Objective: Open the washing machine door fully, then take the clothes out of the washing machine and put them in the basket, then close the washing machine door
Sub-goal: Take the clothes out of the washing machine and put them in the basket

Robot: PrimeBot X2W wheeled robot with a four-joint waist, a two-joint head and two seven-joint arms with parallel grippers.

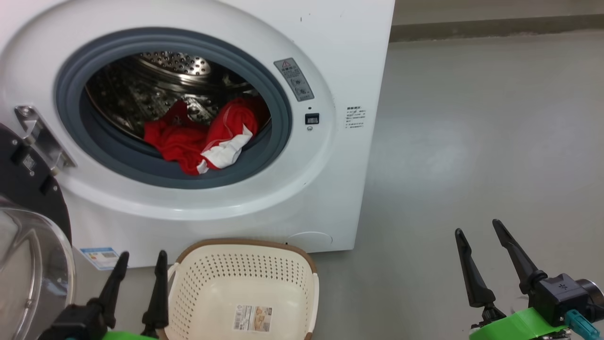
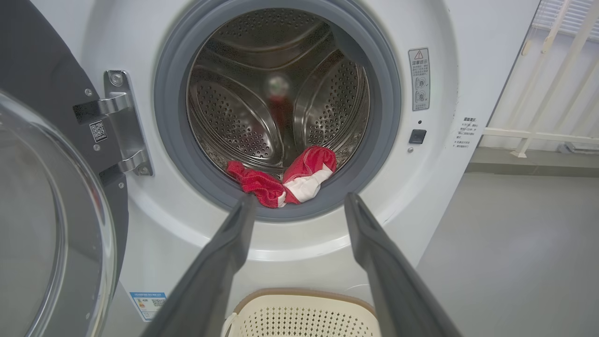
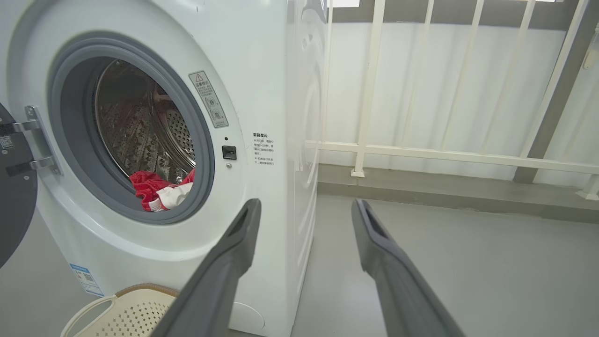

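The left gripper (image 1: 143, 256) is seen at the lower left of the head view with its two dark fingers spread wide and nothing held between them; it is poised just beside the left rim of the basket (image 1: 245, 243) and is aimed at the mouth of the washing machine (image 1: 330, 47). The right gripper (image 1: 478, 227) is likewise spread wide and empty, and is held over the grey floor (image 1: 472, 141), well apart from the machine's right side. The basket is set on the floor directly in front of the machine, below the opening; no garment is seen in the part of it that is in view, and a sticker (image 1: 252, 317) is shown on its bottom. The clothes (image 1: 188, 141) are found inside the steel drum (image 1: 174, 63), bunched at the lower front, with a red and white fold draped onto the grey rubber ring (image 1: 141, 166). The washing machine door (image 1: 28, 189) is swung open to the left on its metal hinge (image 1: 40, 137), its clear glass bowl turned toward the camera. A small blue label (image 1: 100, 257) is fixed low on the machine's front. In the right wrist view, a pale railing (image 3: 369, 93) is seen beyond the machine.
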